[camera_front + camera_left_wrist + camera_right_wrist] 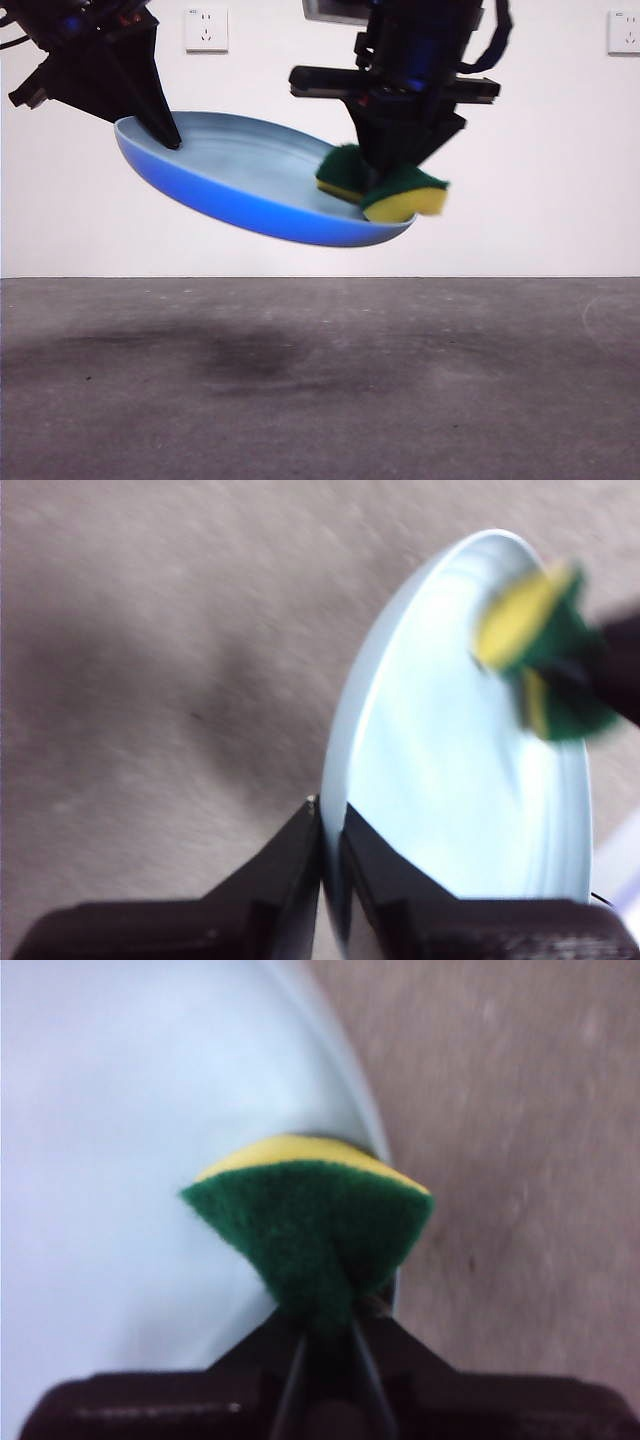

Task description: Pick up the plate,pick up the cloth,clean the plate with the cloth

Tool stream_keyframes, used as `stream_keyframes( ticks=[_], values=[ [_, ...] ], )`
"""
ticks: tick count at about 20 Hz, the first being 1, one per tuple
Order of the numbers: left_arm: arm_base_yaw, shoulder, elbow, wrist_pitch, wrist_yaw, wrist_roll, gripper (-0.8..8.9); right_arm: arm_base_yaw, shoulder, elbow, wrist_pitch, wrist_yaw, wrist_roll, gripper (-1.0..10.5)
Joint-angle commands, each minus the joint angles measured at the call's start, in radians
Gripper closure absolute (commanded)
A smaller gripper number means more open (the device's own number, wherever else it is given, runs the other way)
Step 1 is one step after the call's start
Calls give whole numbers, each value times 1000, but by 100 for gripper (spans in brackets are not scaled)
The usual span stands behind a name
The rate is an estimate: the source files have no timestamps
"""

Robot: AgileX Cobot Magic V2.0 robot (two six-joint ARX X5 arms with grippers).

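While aloft, round matte plate (pixel 240 200).

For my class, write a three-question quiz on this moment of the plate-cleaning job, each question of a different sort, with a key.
1. True or false: the plate rests flat on the table.
2. Which gripper holds the sponge? A left B right
3. Fill in: the left gripper grips the plate by its ____.

Key: 1 false, it is held tilted in the air. 2 B, the right gripper pinches the sponge near the plate's lower edge. 3 rim.
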Motion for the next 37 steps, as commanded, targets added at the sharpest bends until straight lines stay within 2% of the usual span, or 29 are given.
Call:
stream_keyframes(
  ticks=[1, 3, 6, 9, 11, 12, 15, 16, 17, 20, 22, 25, 31, 37],
  values=[
    [-3, -8, 4, -4, 136, 42, 821, -18, 6, -10, 139, 11, 14, 963],
    [-3, -8, 4, 4, 158, 42, 821, -18, 6, -10, 217, -47, 37, 963],
    [-3, -8, 4, 34, 154, 40, 821, -17, 7, -10, 303, -267, 77, 963],
    [-2, -8, 4, 115, 146, 26, 820, -10, 7, -10, 322, -459, 94, 963],
    [-1, -8, 4, 183, 87, -16, 820, 9, 7, -10, 274, -528, 93, 963],
    [-1, -8, 4, 215, 51, -27, 821, 18, 7, -10, 238, -537, 92, 963],
    [-1, -8, 4, 255, 19, -46, 821, 26, 7, -10, 66, -517, 23, 963],
    [-1, -8, 4, 250, 20, -46, 820, 26, 7, -10, 12, -473, 4, 963],
    [-1, -8, 4, 240, 19, -45, 821, 23, 7, -10, -38, -386, -7, 963],
    [-2, -8, 4, 177, 19, -29, 820, 8, -1, -10, -90, -23, -8, 963],
    [-2, -8, 4, 145, 12, 5, 821, 2, -13, -10, -71, 62, -8, 963],
    [-3, -8, 4, 103, -55, 39, 821, 1, -54, -10, 2, 69, -17, 963],
    [-2, 19, 4, 49, -286, 95, 821, 3, -206, -10, 187, 68, -16, 963],
    [10, 112, 4, 77, -358, 105, 821, 3, -364, -10, 220, 69, -15, 963]
  ],
)
